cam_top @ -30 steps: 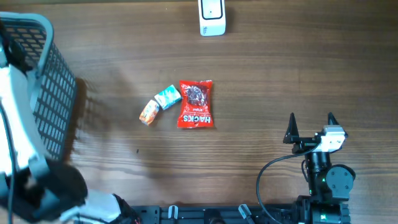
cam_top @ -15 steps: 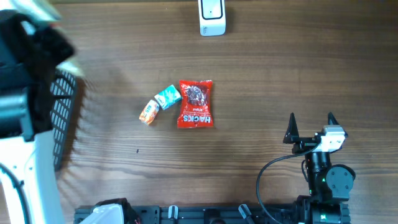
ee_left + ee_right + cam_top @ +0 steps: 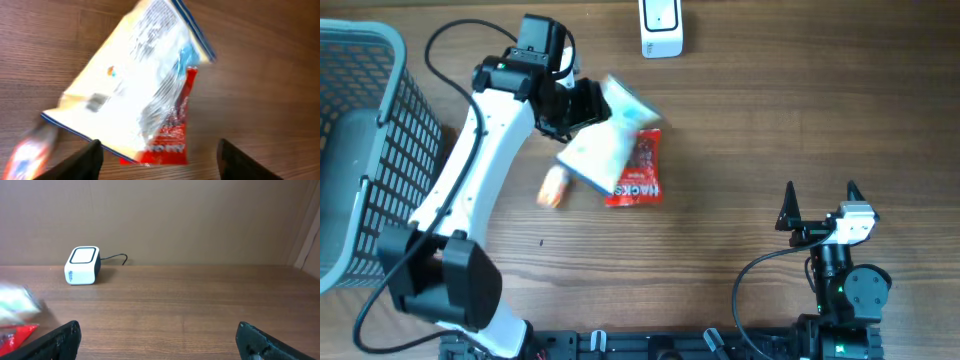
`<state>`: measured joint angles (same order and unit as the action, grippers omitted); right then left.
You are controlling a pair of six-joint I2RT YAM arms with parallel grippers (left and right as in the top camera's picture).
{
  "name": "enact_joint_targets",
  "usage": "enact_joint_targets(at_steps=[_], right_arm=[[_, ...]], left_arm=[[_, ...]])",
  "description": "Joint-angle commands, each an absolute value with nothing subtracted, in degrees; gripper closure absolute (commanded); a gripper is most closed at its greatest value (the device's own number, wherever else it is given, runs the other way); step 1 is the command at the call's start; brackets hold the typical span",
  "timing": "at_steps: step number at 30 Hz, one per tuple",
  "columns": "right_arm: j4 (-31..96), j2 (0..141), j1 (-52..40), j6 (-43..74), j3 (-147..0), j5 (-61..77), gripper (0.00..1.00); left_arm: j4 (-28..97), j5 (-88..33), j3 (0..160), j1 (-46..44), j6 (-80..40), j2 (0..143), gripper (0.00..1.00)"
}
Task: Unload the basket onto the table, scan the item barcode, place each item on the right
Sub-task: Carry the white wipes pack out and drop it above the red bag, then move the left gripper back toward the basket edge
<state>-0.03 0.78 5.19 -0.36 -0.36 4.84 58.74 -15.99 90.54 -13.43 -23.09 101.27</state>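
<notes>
Blur is smearing the white-and-blue snack bag point(image 3: 603, 142), which is overlapping the left side of the red HACKS packet point(image 3: 644, 178) at the middle of the bench point(image 3: 770, 100), nearer than the white scanner point(image 3: 661, 28). The left tool point(image 3: 159, 146) is hovering over the bag, fingers apart, gripping nothing. The right tool point(image 3: 820, 196) is resting near right, fingers spread wide.

Shows white-shelled left arm point(image 3: 470, 180), black joints and wrist. Right arm point(image 3: 850, 285) black, white wrist block, green LED, black cable point(image 3: 752, 268) looping out. Right gripper point(image 3: 820, 186) has pointed black fingers.
</notes>
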Motion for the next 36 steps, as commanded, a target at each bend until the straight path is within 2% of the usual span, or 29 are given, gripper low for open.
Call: enact_joint_targets(at_steps=[1,4,8,10,12,14,15,28,36], right_arm=[[-0.14,0.54,5.32,-1.1,-0.3,4.45,0.0],[-0.14,0.54,5.32,-1.1,-0.3,4.45,0.0],[-0.14,0.54,5.32,-1.13,-0.3,4.45,0.0],[-0.14,0.54,5.32,-1.1,-0.3,4.45,0.0],[-0.14,0.54,5.32,-1.1,-0.3,4.43,0.0],[-0.14,0.54,5.32,-1.13,-0.3,4.43,0.0],[-0.14,0.54,5.32,-1.1,-0.3,4.45,0.0],[-0.14,0.54,5.32,-1.1,-0.3,4.43,0.0],[-0.16,0.54,5.32,-1.13,-0.3,4.43,0.0]], left_arm=[[58.63,-16.71,91.42,-13.08,-22.74,99.98,0.21],[58.78,-16.19,93.38,-11.07,-22.76,96.42,0.2],[61.73,-2.02,93.56,-6.39,-22.74,91.57,0.32],[65.34,11.0,93.54,-4.03,-22.76,91.42,0.44],[68.16,19.77,93.54,-1.96,-22.76,91.68,0.65],[67.68,21.76,93.54,0.49,-22.79,91.61,0.89],[66.39,21.82,93.54,1.85,-22.76,91.61,0.95],[59.2,22.2,93.54,14.96,-22.72,91.64,0.96],[57.98,18.81,93.56,15.86,-22.74,91.61,0.96]])
